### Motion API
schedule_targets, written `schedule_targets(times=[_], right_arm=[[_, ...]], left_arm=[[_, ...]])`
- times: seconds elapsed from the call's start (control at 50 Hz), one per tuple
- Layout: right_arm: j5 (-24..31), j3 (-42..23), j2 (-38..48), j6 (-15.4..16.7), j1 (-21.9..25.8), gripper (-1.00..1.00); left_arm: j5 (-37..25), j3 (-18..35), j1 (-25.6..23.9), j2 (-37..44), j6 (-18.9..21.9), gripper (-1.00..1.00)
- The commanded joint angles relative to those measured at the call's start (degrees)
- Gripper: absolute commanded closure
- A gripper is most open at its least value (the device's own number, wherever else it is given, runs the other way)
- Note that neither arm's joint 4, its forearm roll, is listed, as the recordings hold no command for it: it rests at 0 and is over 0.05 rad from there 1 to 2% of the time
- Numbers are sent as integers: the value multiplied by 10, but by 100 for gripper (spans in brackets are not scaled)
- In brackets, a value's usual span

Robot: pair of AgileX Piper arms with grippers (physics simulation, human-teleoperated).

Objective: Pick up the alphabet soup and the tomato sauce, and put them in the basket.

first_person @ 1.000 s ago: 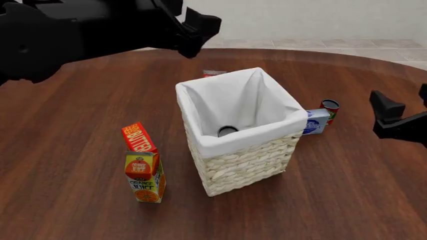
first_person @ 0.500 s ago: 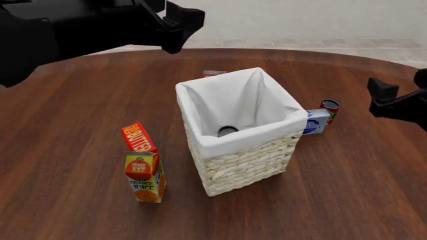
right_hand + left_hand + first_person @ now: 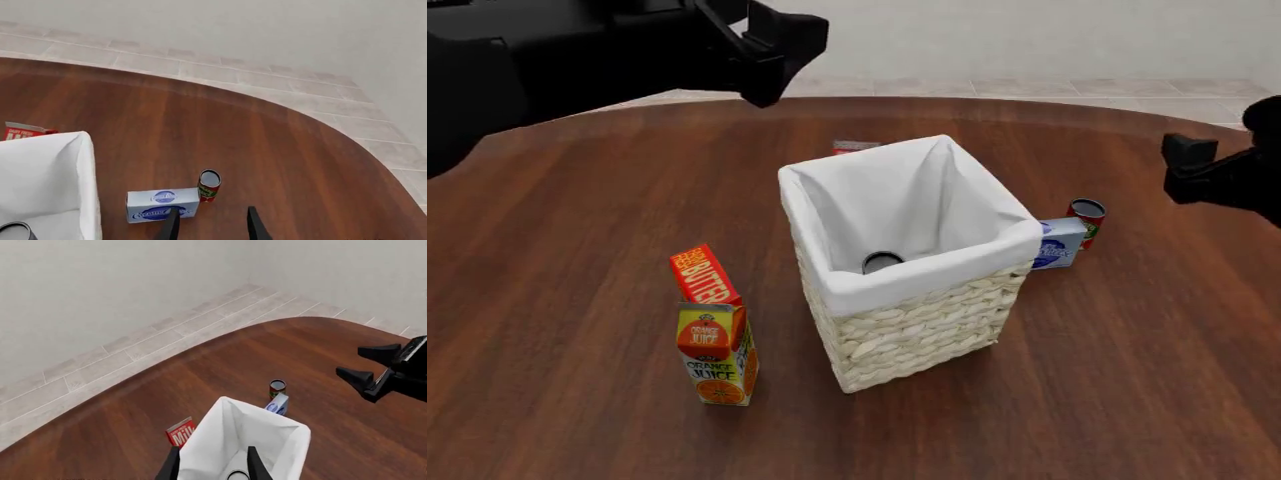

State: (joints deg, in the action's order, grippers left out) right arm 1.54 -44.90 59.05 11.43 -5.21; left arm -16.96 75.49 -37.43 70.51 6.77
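Observation:
The basket (image 3: 921, 330) stands mid-table, white lining folded over its rim. A can (image 3: 882, 262) stands on its bottom; only its greyish top shows, the label is hidden, so I take it for the alphabet soup. It also shows in the left wrist view (image 3: 237, 475) and the right wrist view (image 3: 17, 231). The tomato sauce (image 3: 1086, 218), a red can with a dark top, stands on the table right of the basket (image 3: 209, 185). My left gripper (image 3: 777, 55) is open and empty, high above the basket's left side. My right gripper (image 3: 1208, 180) is open and empty, above the table right of the tomato sauce.
A blue-and-white box (image 3: 1060, 243) lies against the tomato sauce on the basket's side. A red milk carton (image 3: 854, 147) stands behind the basket. A butter box (image 3: 705, 275) and an orange juice carton (image 3: 717, 352) stand left of the basket. The table's curved far edge meets tiled floor.
My left gripper has moved slightly to the left. My right gripper has moved upward in the front view. The objects have not moved.

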Motion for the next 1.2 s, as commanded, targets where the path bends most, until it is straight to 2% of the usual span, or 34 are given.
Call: schedule_targets(times=[0.02, 0.16, 0.2, 0.3, 0.38, 0.5, 0.7, 0.74, 0.86, 1.0, 1.08, 1.2], right_arm=[[13, -30, 31, 2, -10, -100], [33, -75, 67, -6, -20, -100], [30, -78, 73, 10, -25, -100], [47, -107, 97, -9, -29, -100], [50, -118, 103, -9, -31, -100], [60, -135, 118, -29, -32, -100], [100, -177, 151, -55, -33, -100], [106, -185, 161, -47, -34, -100], [126, -217, 183, -57, -37, -100], [151, -255, 216, -52, -34, -100], [173, -283, 232, -65, -37, -100], [203, -317, 262, -68, -48, -100]], left_arm=[[5, -7, -3, -3, 0, -100], [8, -14, -6, -8, 0, -100], [8, -13, -6, -8, -1, -100], [7, -15, -7, -9, 1, -100], [6, -16, -10, -14, 0, -100], [7, -20, -13, -15, 0, -100], [12, -25, -15, -17, -4, -100], [13, -27, -15, -18, -6, -100], [17, -32, -16, -19, -9, -100], [19, -35, -18, -19, -12, -100], [22, -38, -20, -19, -12, -100], [26, -42, -23, -21, -14, -100]])
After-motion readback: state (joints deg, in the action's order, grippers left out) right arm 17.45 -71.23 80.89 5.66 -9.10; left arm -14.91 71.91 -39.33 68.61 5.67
